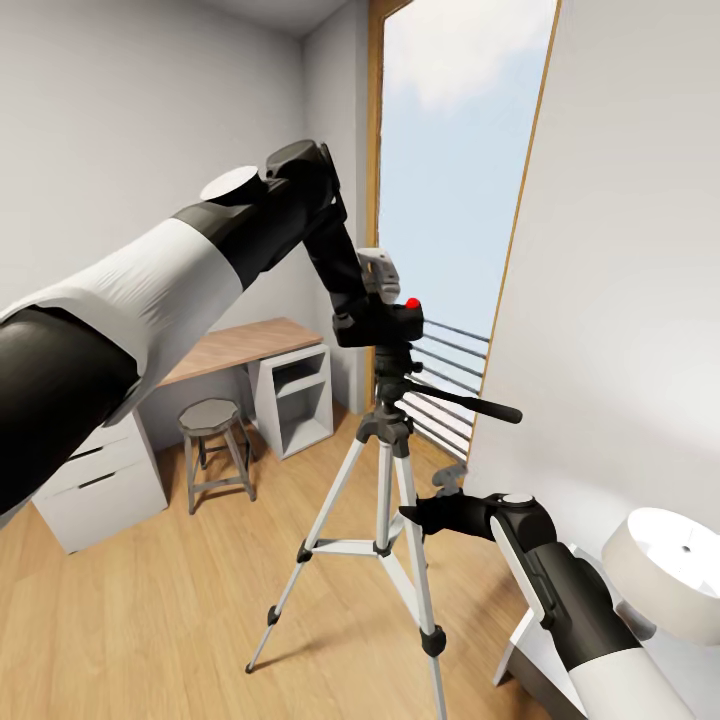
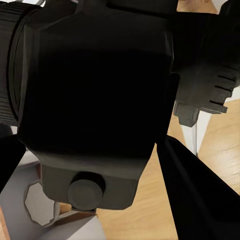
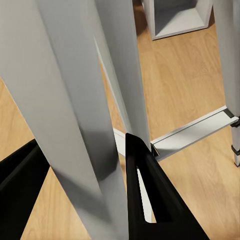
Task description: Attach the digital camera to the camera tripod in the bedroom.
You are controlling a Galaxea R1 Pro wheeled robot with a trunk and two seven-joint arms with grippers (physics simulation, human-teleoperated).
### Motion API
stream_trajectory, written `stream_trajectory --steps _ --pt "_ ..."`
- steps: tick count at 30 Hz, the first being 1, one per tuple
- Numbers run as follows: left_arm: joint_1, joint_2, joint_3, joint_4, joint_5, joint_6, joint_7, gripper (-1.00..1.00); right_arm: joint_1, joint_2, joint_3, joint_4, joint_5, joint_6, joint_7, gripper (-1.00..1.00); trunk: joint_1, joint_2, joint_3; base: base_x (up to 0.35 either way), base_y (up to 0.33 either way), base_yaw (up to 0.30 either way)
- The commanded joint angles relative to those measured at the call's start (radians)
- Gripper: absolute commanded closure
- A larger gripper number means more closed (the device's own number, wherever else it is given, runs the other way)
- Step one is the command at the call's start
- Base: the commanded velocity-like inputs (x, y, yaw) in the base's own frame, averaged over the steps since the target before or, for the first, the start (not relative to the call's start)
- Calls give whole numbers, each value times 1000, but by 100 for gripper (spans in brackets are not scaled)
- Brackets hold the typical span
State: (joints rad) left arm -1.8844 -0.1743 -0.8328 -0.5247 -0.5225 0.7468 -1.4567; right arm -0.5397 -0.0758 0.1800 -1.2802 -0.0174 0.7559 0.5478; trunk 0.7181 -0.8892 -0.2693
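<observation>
The bedroom with white walls (image 1: 120,120) has a light wood plank floor (image 1: 150,620) and a tall wood-framed window (image 1: 450,200) showing sky. Against the left wall stands a wooden worktop (image 1: 240,345) on white drawer and shelf units, with a small grey round-seated stool (image 1: 212,445) in front of it.

In the middle of the room stands the tall camera tripod with thin silver metal legs and black joints (image 1: 385,520), upright on the floor, its long black pan handle (image 1: 470,402) pointing towards the window side. A white round lampshade (image 1: 670,570) sits at the lower right.

The left gripper (image 1: 372,305) reaches in from above and holds the small black digital camera with a bright red round button (image 1: 395,322) right on top of the tripod head; its jaws are closed on the camera body. In the left wrist view the camera (image 2: 95,100) looms dark and close, with the tripod head (image 2: 205,85) beside it; whether the two are fully joined is hard to tell.

The right gripper (image 1: 425,515) hangs low beside a tripod leg (image 3: 75,110). In the right wrist view its jaws stand apart with the leg between them, not visibly pressing it.
</observation>
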Motion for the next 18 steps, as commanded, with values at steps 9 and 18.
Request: stream_trajectory --steps 9,18 --pt "-1 0 2 -6 2 7 -8 100 0 -1 1 0 9 8 1 100 0 -1 -2 0 0 0" --pt "-1 0 8 -46 75 8 -18 100 0 -1 2 1 10 8 1 100 0 -1 -2 0 0 0"
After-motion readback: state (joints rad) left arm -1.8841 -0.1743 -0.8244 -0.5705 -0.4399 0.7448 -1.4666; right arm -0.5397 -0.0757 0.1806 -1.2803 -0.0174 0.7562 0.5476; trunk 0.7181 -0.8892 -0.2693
